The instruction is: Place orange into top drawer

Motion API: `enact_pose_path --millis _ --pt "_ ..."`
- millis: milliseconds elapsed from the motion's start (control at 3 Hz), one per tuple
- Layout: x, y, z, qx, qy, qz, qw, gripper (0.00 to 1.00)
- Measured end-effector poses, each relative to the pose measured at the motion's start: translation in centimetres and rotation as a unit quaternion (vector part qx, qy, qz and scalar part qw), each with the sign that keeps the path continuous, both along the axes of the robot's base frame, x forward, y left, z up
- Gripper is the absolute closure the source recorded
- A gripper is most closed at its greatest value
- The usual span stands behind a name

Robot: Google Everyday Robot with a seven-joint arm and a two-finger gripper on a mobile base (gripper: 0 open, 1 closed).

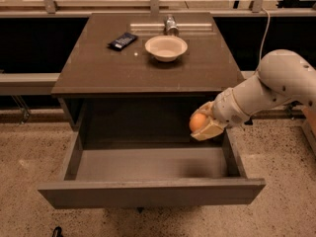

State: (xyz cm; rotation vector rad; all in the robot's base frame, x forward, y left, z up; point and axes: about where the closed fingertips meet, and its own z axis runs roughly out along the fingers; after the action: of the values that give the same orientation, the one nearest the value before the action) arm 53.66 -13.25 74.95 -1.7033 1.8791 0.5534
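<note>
The orange (197, 122) is small, round and bright orange. My gripper (204, 126) is shut on it, its pale fingers (211, 130) wrapped around the fruit. The gripper holds it above the right part of the open top drawer (148, 164), just below the cabinet top's front edge. The drawer is pulled far out; its grey inner floor is bare. My white arm (266, 90) reaches in from the right.
On the dark cabinet top (98, 68) stand a cream-white bowl (166, 47), a dark flat packet (122, 40) and a small metal object (171, 24). A railing runs behind. The drawer's front panel (148, 191) juts toward the camera over speckled floor.
</note>
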Motion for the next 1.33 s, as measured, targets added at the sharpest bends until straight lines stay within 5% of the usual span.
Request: enact_pose_path --millis 333,667,1000,1333 --pt "-1.7 5.6 -5.0 0.065 0.036 -0.021 0.9970 1.00" --pt "-2.1 8.3 -9.0 0.092 0.034 -0.055 0.9937 1.00" --pt "-0.4 8.5 -8.7 0.098 0.007 -0.077 0.9922 0.74" --pt "-0.4 8.7 -8.8 0.099 0.008 -0.075 0.9922 0.50"
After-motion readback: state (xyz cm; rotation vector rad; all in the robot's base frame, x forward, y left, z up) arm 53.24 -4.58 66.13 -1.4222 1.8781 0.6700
